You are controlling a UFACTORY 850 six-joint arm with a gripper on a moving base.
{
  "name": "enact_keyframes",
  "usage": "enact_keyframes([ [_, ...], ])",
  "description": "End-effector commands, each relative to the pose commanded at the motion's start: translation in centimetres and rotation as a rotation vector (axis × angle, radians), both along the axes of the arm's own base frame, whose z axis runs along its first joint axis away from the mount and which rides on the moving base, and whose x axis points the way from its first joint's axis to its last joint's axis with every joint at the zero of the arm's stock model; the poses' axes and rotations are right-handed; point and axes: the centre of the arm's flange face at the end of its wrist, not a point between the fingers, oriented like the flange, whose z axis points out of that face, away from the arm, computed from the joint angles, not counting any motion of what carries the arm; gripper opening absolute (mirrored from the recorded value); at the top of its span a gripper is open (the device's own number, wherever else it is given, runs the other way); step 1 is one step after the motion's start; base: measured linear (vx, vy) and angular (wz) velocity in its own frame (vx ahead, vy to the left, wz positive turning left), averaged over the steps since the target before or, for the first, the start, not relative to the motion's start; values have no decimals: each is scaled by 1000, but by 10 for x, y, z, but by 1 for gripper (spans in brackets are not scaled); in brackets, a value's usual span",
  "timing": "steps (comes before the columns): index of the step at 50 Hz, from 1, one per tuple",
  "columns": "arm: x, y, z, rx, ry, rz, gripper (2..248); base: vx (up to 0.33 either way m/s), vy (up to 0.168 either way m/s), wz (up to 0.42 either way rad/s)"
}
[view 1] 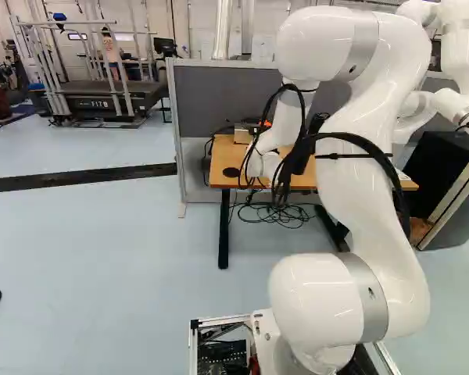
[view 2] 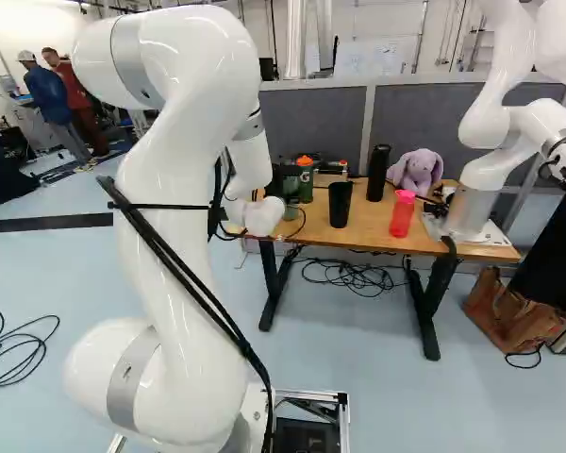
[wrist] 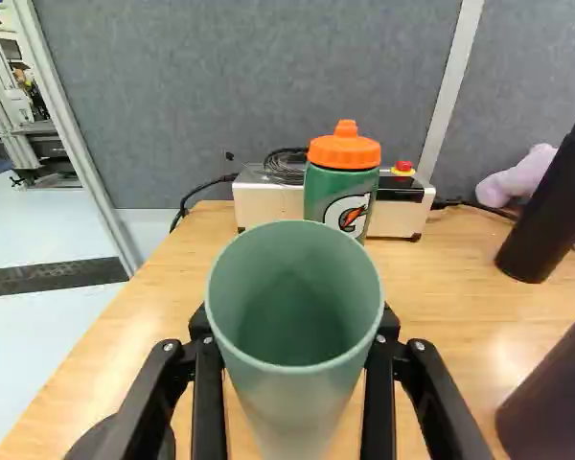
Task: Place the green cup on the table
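In the wrist view my gripper [wrist: 295, 369] is shut on the green cup [wrist: 297, 297], a finger on either side of it. The cup's open mouth faces the camera; whether its base touches the wooden table [wrist: 460, 335] cannot be seen. A small part of the pale green cup [view 2: 291, 212] shows beside my wrist in the right base view, over the table's near left part. The wrist hides most of the gripper in both base views.
Beyond the cup stand a green bottle with an orange lid [wrist: 345, 182] and a white box [wrist: 268, 196]. Beside them are a black bottle [wrist: 556, 196], a dark cup [view 2: 341, 203], a red bottle [view 2: 403, 213] and a purple plush [view 2: 418, 170]. Another robot [view 2: 481, 179] stands at the table's far end.
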Motion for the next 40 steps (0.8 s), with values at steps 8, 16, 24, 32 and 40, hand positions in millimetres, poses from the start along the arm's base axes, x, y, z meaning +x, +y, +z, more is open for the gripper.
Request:
enact_keyframes([
  [8, 0, 0, -6, 1, 9, 0, 124, 0, 0, 0],
  [16, 0, 0, -7, 1, 11, 0, 173, 0, 0, 0],
  [24, 0, 0, -7, 1, 11, 0, 207, 0, 0, 0],
  [32, 0, 0, -7, 1, 11, 0, 247, 0, 0, 0],
  [40, 0, 0, -7, 1, 11, 0, 247, 0, 0, 0],
])
